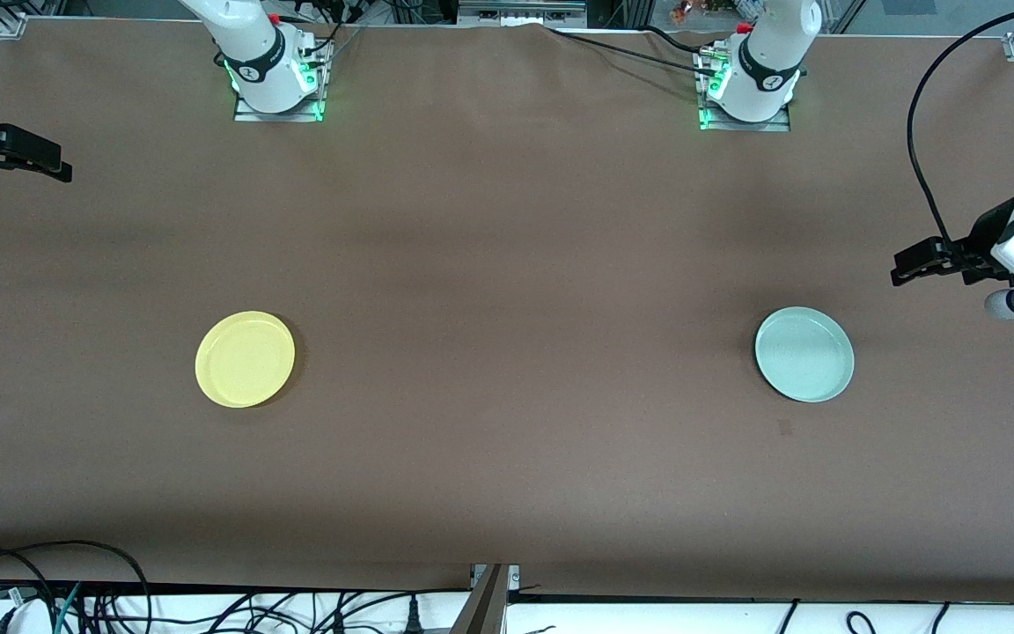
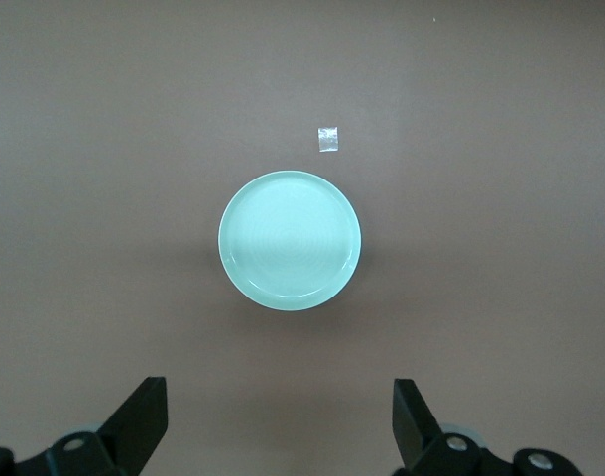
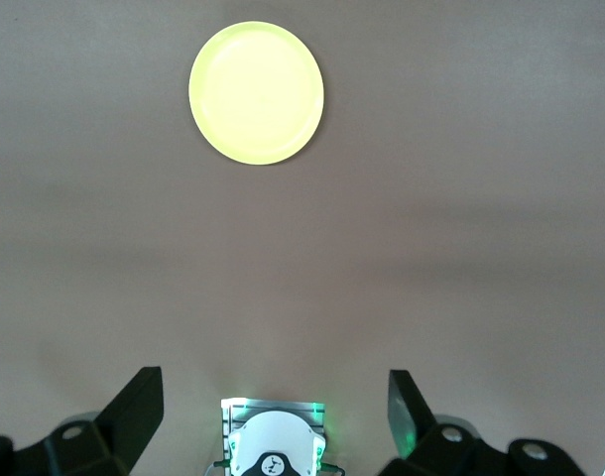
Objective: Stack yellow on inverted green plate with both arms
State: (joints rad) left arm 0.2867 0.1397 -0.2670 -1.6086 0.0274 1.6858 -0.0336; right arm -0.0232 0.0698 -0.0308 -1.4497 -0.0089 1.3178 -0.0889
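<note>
brown cloth covers the desk (image 1: 507, 264). round bright yellow plate (image 1: 245, 358) lies toward the right arm's end, round pale mint-green plate (image 1: 804, 353) toward the left arm's end, well apart, seemingly rim-up. left end effector (image 2: 281, 421) and right end effector (image 3: 274, 412) hang high, fingers apart, empty. nothing begun; next, likely flipping the green plate.

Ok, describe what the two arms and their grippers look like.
Both arms are glossy white with black joint bands, their bases lit green. The left gripper and the right gripper are black, each with two wedge-shaped fingers. A black cable loops above the left arm's wrist.
</note>
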